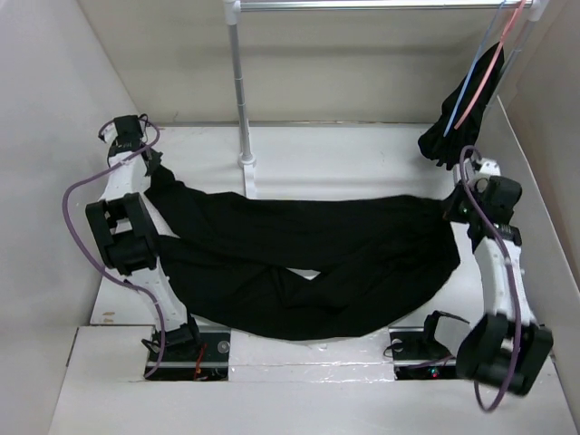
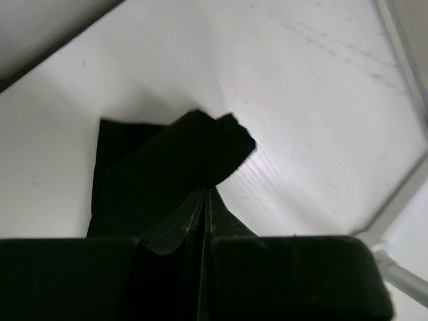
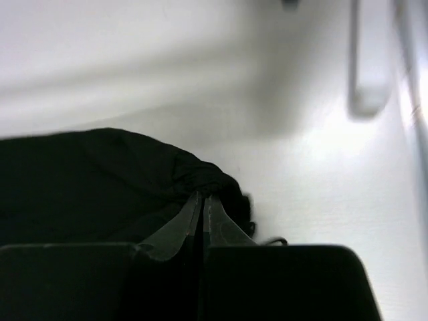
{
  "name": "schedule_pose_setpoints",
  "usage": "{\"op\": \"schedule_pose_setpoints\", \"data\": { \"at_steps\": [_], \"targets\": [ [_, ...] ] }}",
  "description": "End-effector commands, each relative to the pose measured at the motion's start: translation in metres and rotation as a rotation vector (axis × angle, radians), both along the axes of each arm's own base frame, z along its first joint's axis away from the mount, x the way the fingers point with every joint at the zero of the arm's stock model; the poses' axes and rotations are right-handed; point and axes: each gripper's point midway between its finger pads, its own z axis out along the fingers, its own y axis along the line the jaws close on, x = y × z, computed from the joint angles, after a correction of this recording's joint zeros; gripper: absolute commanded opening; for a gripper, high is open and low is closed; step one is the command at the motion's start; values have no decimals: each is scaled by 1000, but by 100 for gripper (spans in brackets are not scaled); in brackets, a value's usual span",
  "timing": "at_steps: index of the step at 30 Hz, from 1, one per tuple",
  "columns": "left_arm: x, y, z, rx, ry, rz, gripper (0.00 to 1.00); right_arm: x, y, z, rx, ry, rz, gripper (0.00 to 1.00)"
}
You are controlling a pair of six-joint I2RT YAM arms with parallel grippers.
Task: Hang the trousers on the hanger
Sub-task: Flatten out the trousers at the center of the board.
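Observation:
The black trousers point(image 1: 308, 263) are stretched across the white table between my two grippers, with the legs sagging toward the near edge. My left gripper point(image 1: 156, 172) is shut on a folded end of the trousers point(image 2: 174, 167) at the far left. My right gripper point(image 1: 456, 207) is shut on the other, bunched end point(image 3: 100, 180) at the right. The light-blue hanger point(image 1: 476, 68) hangs from the rail at the back right, beside a pink hanger point(image 1: 489, 68) that carries a smaller black garment point(image 1: 453, 127).
A white upright pole point(image 1: 241, 91) of the clothes rail stands at the back centre, with its horizontal bar point(image 1: 381, 5) along the top. White walls close in the left, back and right. The right side wall is close behind my right gripper.

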Motion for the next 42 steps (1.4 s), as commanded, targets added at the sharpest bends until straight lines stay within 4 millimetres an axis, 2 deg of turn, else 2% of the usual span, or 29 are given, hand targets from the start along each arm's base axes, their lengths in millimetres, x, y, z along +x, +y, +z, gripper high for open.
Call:
{"op": "schedule_pose_setpoints", "data": {
  "at_steps": [1,3,7,9,10,12,13,14,16,18,19,21,22,24,25,27,28,29,30,32,33,34,35,37,38,39,40,41,42],
  "targets": [
    [-7,1,71,0,-161,50,0,-2,-7,82,-142,-215,-60,0],
    [-17,7,89,12,-195,92,0,-12,-4,76,-125,-217,-78,0],
    [-36,22,98,79,-201,160,0,-12,-37,49,-171,-161,-208,0],
    [-36,22,91,81,-178,149,0,8,-49,44,-136,-196,-201,0],
    [-34,23,88,83,-159,145,0,22,-52,18,-61,-135,-211,0],
    [-38,30,67,100,-82,168,0,43,-60,11,-23,-136,-212,0],
    [-42,30,57,101,-54,172,0,59,-67,24,-26,-178,-218,0],
    [-48,41,53,91,-50,190,0,69,-75,19,-17,-176,-228,0],
    [-44,43,49,42,-95,157,0,80,-87,29,-25,-197,-253,0],
    [-37,42,40,-33,-97,116,0,85,-98,17,-25,-154,-286,0],
    [-27,47,56,-19,-118,113,0,91,-102,20,-26,-153,-287,0],
    [-17,50,44,11,-70,99,0,101,-102,7,-6,-139,-270,0],
    [-8,56,57,36,-96,94,0,103,-102,4,5,-134,-272,0],
    [14,58,53,38,-89,68,1,108,-101,-5,32,-113,-263,0],
    [16,58,37,28,-60,68,1,109,-101,-4,32,-114,-263,0],
    [32,50,39,5,-73,22,15,107,-102,-8,33,-100,-274,0],
    [32,47,13,-35,-1,10,40,104,-99,-8,45,-87,-274,12],
    [32,47,13,-36,0,10,41,104,-99,-8,45,-87,-274,12],
    [29,42,2,-59,27,-3,50,102,-97,-9,54,-75,-269,44],
    [19,38,-9,-65,50,-10,64,101,-88,-3,85,-71,-229,66],
    [15,37,7,-53,17,-11,68,102,-80,1,96,-78,-202,72],
    [13,36,15,-42,-9,-11,74,102,-67,7,111,-88,-163,73],
    [3,33,8,-46,14,-12,74,101,-61,14,113,-97,-147,73],
    [-10,26,30,-14,-24,-22,72,95,-35,39,94,-137,-87,74],
    [-28,16,11,-26,30,-23,71,89,-22,37,94,-129,-65,74],
    [-41,13,26,-12,-2,-14,69,80,-8,50,81,-155,-37,69],
    [-49,11,28,-7,-26,-4,68,75,16,49,74,-150,10,63],
    [-78,1,-4,-29,40,5,66,67,29,48,78,-145,35,53],
    [-94,0,16,2,-14,28,65,54,45,33,96,-113,65,23]
  ]
}}
